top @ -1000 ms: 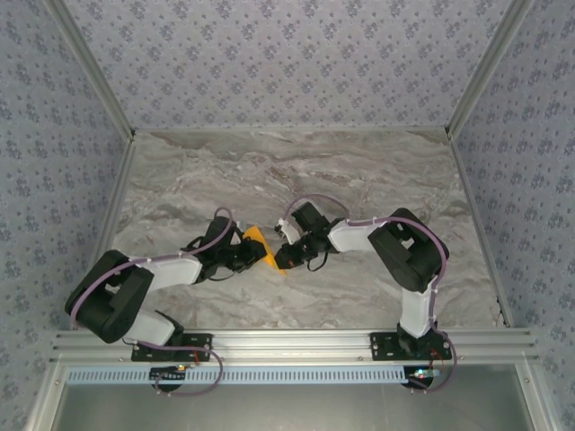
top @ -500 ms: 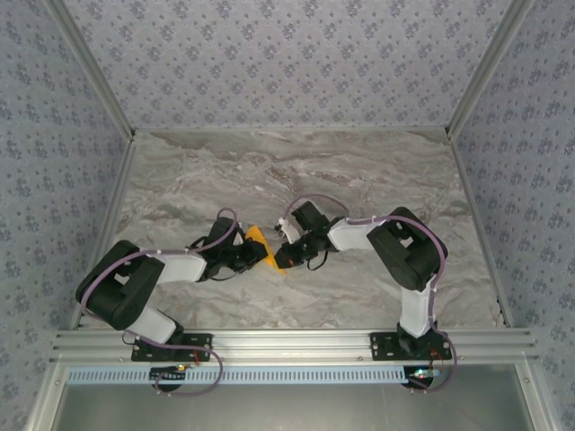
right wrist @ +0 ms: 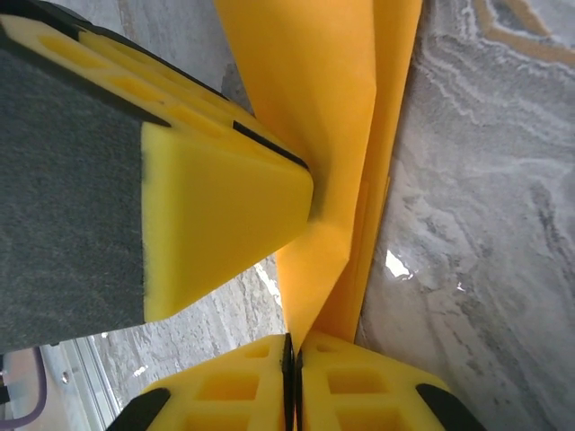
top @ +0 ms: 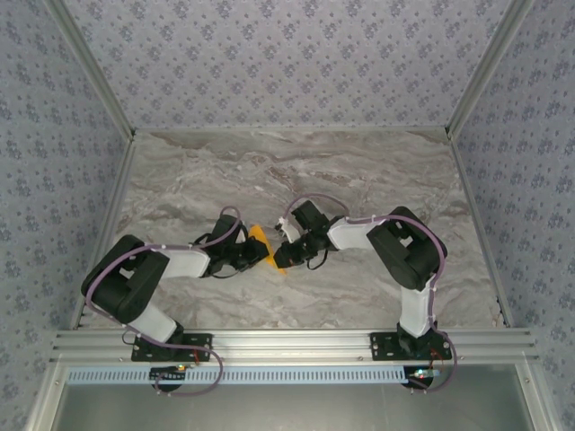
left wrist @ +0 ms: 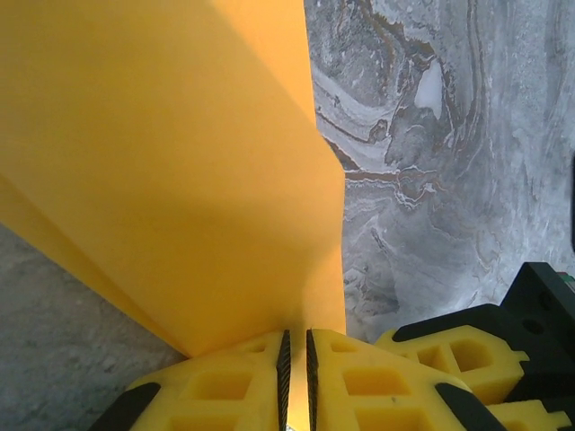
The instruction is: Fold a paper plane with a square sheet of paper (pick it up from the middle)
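Note:
The folded orange sheet of paper point(top: 266, 247) hangs between my two grippers above the middle of the marble table. My left gripper point(top: 258, 254) is slightly open around its left side; in the left wrist view the sheet of paper point(left wrist: 180, 162) rises as a broad creased sheet from between the yellow fingers point(left wrist: 234, 386). My right gripper point(top: 286, 254) is shut on the paper's right end. In the right wrist view the sheet of paper point(right wrist: 332, 135) stands folded in layers, pinched at my right gripper point(right wrist: 293, 346), with the left gripper's yellow finger point(right wrist: 216, 215) pressed against it.
The grey marble table point(top: 359, 171) stretches behind and around the arms, enclosed by patterned walls point(top: 287, 63). An aluminium rail point(top: 287, 343) runs along the near edge, carrying both arm bases.
The left arm's elbow has swung to the right and forward, and the left gripper has pushed slightly closer to the right gripper. The paper stays held by the right gripper only.

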You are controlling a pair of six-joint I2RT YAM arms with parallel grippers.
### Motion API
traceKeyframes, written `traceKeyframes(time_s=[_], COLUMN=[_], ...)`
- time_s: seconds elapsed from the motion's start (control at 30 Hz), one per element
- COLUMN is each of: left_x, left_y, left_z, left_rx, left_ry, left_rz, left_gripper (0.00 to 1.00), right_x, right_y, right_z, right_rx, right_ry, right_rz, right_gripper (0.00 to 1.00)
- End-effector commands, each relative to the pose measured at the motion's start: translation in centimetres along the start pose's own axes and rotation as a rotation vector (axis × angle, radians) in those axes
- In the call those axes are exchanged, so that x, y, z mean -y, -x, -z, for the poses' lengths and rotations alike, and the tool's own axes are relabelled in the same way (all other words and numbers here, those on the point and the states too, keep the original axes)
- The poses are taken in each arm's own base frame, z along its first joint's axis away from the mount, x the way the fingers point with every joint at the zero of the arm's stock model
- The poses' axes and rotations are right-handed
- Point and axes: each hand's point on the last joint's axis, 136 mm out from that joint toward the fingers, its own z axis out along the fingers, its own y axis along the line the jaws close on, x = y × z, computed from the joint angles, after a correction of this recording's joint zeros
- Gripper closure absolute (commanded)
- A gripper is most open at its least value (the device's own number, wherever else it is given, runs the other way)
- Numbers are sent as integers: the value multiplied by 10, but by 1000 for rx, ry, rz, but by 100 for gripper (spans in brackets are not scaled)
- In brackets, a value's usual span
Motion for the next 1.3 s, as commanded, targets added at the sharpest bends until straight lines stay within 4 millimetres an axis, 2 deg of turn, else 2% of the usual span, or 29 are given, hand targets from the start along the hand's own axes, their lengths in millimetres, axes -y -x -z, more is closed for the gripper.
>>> traceKeyframes(time_s=[0.0,0.13,0.4,0.5,0.63,0.7,0.77,0.87,1.0,1.27], left_x=[-16,-20,-21,-21,-23,-23,-23,-24,-24,-25], left_y=[-3,-4,-4,-4,-5,-5,-5,-4,-3,-2], left_z=[-5,-6,-6,-6,-6,-6,-6,-4,-2,-3], left_rx=[-8,-15,-18,-18,-21,-21,-21,-12,-5,-5], left_ry=[75,86,95,98,103,103,105,112,122,125], left_rz=[-2,3,5,4,5,7,8,15,14,17], left_gripper=[83,83,83,84,84,84,85,88,89,91], right_x=[6,7,26,16,3,8,8,-6,-13,-12], right_y=[-7,-18,-35,-28,-11,-4,4,12,18,12], right_z=[10,12,4,9,29,39,43,33,21,-1], right_rx=[-14,-45,-96,-71,12,51,76,79,83,20], right_ry=[-34,-38,-115,-114,-142,-223,-278,-260,-249,-195], right_rz=[-60,-83,-126,-107,-69,-78,-65,-47,-56,-82], right_gripper=[85,86,90,89,82,78,79,88,99,100])
